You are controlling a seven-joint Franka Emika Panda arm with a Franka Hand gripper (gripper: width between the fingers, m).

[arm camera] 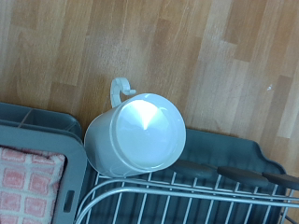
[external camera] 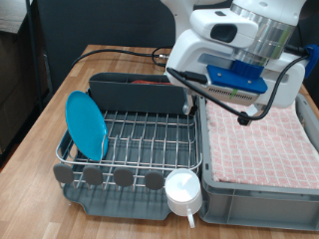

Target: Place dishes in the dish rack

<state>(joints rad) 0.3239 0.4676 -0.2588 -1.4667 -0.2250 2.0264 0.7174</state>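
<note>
Plate (external camera: 86,125) upright in rack (external camera: 150,139); mug (external camera: 183,191) at corner.

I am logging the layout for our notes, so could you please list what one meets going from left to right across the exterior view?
Light-blue plate standing in the dish rack → white mug at the rack's front corner → grey bin lined with pink checked cloth.
</note>
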